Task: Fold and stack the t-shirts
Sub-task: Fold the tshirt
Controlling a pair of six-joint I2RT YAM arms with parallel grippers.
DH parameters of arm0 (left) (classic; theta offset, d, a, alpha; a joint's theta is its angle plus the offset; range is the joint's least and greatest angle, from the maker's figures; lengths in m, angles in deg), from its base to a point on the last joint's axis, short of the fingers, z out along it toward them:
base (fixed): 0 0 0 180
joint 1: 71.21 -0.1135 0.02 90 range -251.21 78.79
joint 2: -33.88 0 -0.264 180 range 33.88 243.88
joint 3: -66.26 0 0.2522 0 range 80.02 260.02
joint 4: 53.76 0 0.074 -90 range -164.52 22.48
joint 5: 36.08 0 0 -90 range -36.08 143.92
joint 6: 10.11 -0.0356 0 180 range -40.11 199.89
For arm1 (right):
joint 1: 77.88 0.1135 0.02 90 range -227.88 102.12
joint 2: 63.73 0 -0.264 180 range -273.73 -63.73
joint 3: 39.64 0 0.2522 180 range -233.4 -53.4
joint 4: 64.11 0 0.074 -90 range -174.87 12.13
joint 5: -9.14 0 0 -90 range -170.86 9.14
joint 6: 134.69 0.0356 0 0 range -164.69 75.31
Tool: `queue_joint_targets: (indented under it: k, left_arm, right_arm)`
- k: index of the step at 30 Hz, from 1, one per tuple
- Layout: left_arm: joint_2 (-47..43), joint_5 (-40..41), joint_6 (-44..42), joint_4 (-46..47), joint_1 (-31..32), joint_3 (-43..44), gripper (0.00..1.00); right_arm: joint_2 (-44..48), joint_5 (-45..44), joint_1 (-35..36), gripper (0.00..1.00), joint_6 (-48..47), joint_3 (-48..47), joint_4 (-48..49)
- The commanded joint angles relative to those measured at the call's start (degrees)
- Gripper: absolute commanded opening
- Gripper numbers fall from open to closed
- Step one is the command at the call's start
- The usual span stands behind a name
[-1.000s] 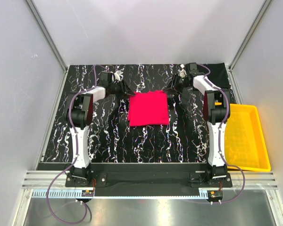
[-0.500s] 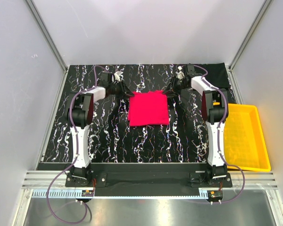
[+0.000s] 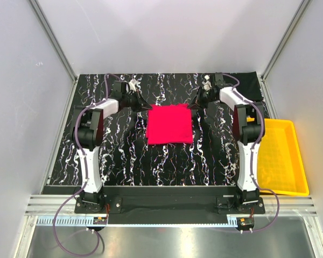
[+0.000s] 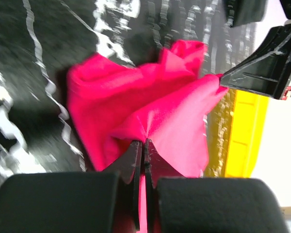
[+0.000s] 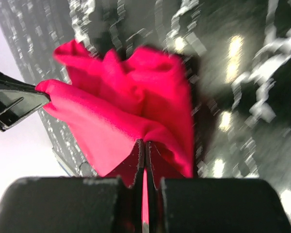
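Black, white-veined desk (image 3: 124, 156) carries soft, square-folded crimson t-shirt (image 3: 170, 124); left jaws and right jaws pinch its far corners; yellow plastic tray (image 3: 282, 161) at right.

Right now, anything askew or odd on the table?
Nothing damaged or spilled. The red t-shirt lies folded mid-table, its far corners bunched up where the left gripper and right gripper pinch them. The black t-shirt lies apart at the far right corner.

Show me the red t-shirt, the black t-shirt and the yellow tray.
red t-shirt (image 3: 169, 124): top view, its middle.
black t-shirt (image 3: 251, 81): top view, its visible part.
yellow tray (image 3: 282, 161): top view, its bare floor.
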Motion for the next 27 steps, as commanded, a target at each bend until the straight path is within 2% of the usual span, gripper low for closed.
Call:
queue_joint_targets:
  k: [1,6,10,27]
  left_arm:
    - [-8.8,-1.0,0.4,2.9,-0.1,-2.2,0.0]
    - [-12.3,-1.3,1.6,2.9,-0.1,-5.3,0.0]
    - [-12.0,-1.4,2.0,2.8,-0.2,-4.4,0.0]
    - [-4.8,-2.0,4.5,1.3,-1.4,7.3,0.0]
  right_arm:
    - [9.3,-0.9,1.7,0.0,1.6,2.2,-0.3]
    - [12.6,-1.2,2.4,0.0,3.7,5.6,-0.3]
    - [13.8,-1.3,2.5,0.0,4.8,5.4,-0.2]
    - [11.0,-1.9,2.1,0.0,6.3,-1.1,-0.3]
